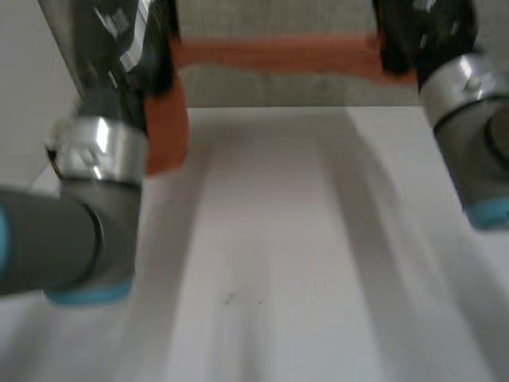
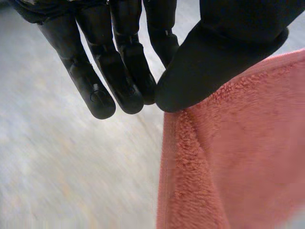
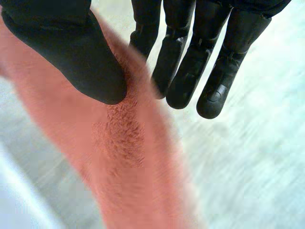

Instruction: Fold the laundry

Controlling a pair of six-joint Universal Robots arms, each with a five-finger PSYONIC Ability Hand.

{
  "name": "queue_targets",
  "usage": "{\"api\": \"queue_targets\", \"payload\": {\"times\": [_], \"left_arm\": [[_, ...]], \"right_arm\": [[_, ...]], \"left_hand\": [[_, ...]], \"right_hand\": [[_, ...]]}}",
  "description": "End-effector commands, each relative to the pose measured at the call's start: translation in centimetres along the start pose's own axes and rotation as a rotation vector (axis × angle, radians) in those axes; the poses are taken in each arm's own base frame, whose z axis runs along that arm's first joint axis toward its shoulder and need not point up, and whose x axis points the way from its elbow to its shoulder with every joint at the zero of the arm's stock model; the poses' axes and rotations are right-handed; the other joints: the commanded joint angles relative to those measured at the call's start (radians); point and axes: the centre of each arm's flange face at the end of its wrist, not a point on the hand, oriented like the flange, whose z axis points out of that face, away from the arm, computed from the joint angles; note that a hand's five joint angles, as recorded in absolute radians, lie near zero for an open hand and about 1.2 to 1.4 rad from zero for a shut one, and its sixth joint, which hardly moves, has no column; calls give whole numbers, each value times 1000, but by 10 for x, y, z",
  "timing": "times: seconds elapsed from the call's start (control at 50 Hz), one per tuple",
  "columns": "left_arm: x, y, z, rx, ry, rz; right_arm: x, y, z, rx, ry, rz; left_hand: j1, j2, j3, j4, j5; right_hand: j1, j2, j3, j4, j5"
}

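Note:
An orange-red terry towel (image 1: pixel 278 56) hangs stretched between both hands, lifted above the far side of the white table (image 1: pixel 278 239). My left hand (image 1: pixel 155 56) pinches one upper corner, and a flap of the towel drops below it. In the left wrist view the thumb (image 2: pixel 209 62) presses the towel (image 2: pixel 238 157) against the fingers (image 2: pixel 128 86). My right hand (image 1: pixel 398 48) holds the opposite corner. In the right wrist view its thumb (image 3: pixel 90 62) lies on the towel (image 3: pixel 124 157), clamping it against the fingers (image 3: pixel 190 71).
The grey left arm (image 1: pixel 71 231) and grey right arm (image 1: pixel 477 135) reach forward along the two sides of the table. A grey wall (image 1: pixel 270 16) rises behind the towel.

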Motion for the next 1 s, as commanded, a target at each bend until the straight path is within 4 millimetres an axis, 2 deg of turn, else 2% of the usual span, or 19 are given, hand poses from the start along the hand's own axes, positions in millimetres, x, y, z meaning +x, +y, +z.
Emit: {"api": "queue_targets", "payload": {"times": [0.02,0.04,0.06,0.08,0.12,0.14,0.18,0.24,0.28,0.3,0.34,0.42,0.44,0.48,0.56,0.68,0.72,0.88,1.0], "left_arm": [[35,76,-76,-329,147,12],[35,76,-77,-330,147,12],[38,90,-88,-390,165,19],[38,90,-88,-391,166,19],[42,112,-105,-491,197,26],[42,112,-105,-491,197,26],[44,122,-115,-555,216,33],[43,123,-116,-569,218,36],[43,123,-117,-577,218,36],[43,123,-117,-577,218,36],[43,118,-116,-570,218,34],[42,112,-114,-561,214,28],[42,109,-114,-562,210,15],[42,107,-116,-571,210,-5],[46,103,-126,-634,200,-92],[39,90,-127,-689,147,-170],[30,82,-126,-729,102,-204],[2,71,-129,-844,-34,-261],[0,71,-142,-925,-60,-308]], "right_arm": [[-25,62,-44,-275,-117,10],[-25,63,-44,-276,-117,10],[-29,70,-51,-306,-131,11],[-31,74,-55,-325,-139,12],[-32,78,-58,-336,-142,13],[-32,78,-58,-337,-142,13],[-28,81,-59,-346,-129,13],[-26,79,-58,-340,-123,12],[-24,74,-57,-330,-117,13],[-21,68,-55,-310,-108,12],[-18,60,-54,-287,-100,11],[-12,46,-50,-247,-80,10],[-10,41,-48,-230,-74,11],[-9,33,-46,-211,-71,11],[-2,6,-42,-165,-61,14],[10,-19,-35,-136,-42,13],[12,-24,-33,-132,-40,11],[18,-32,-29,-122,-28,5],[19,-33,-28,-121,-16,6]], "left_hand": [[207,177,179,178,181],[207,177,179,178,181],[207,177,179,178,181],[207,177,179,178,181],[207,177,179,178,181],[207,177,179,178,181],[-41,-70,-69,-69,-67],[-142,-172,-170,-171,-168],[-469,-499,-497,-497,-495],[-471,-500,-499,-499,-497],[-643,-673,-672,-672,-670],[-758,-788,-787,-787,-785],[-898,-928,-926,-927,-924],[-966,-996,-995,-995,-993],[-967,-997,-995,-996,-993],[-964,-994,-992,-993,-990],[-949,-979,-978,-978,-976],[-902,-932,-931,-931,-929],[-855,-885,-884,-884,-882]], "right_hand": [[410,209,208,202,238],[410,209,208,202,238],[410,209,208,202,238],[410,209,208,202,238],[410,209,208,202,238],[410,209,208,202,238],[410,209,208,202,238],[410,209,208,202,238],[410,209,208,202,238],[410,209,208,202,238],[410,209,208,202,238],[410,209,208,202,238],[410,209,208,202,238],[410,209,208,202,238],[410,209,208,202,238],[410,209,208,202,238],[410,209,208,202,238],[410,209,208,202,238],[410,209,208,202,238]]}}
